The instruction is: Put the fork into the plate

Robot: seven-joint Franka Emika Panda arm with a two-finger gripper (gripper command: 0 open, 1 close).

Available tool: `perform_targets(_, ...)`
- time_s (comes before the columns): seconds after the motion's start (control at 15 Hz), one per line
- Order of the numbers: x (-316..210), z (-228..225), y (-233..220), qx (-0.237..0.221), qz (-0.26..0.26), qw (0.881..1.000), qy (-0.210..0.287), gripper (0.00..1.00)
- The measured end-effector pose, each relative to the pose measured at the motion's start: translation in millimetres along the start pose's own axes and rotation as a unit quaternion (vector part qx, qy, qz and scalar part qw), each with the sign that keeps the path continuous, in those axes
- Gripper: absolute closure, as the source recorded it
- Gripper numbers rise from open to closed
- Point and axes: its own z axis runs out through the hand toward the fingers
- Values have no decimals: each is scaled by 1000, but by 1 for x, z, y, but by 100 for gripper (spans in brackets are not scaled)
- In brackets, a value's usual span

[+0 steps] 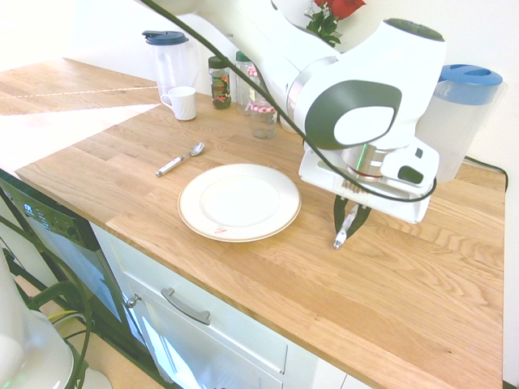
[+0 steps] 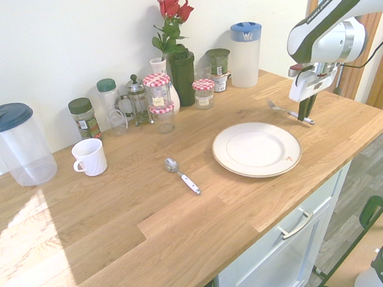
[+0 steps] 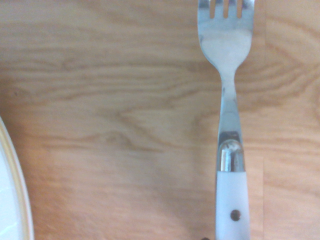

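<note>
The fork (image 3: 230,115) pairs shiny metal with a smooth, white plastic-looking handle (image 3: 232,205).

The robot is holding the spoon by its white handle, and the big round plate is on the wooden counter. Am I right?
Not quite: the wrist view shows tines, so it's the fork that the robot is holding by its white handle. The rest is right.

White arm (image 1: 357,113), dark grey oval panels, black cable, black claw (image 1: 350,219).
</note>
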Motion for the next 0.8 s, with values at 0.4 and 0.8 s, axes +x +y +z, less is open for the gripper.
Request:
perform_targets(0.4,-38,-19,-100,25,-57,998,-14,100)
perform_targets(0.8,-109,6,-115,10,-106,993,-50,100)
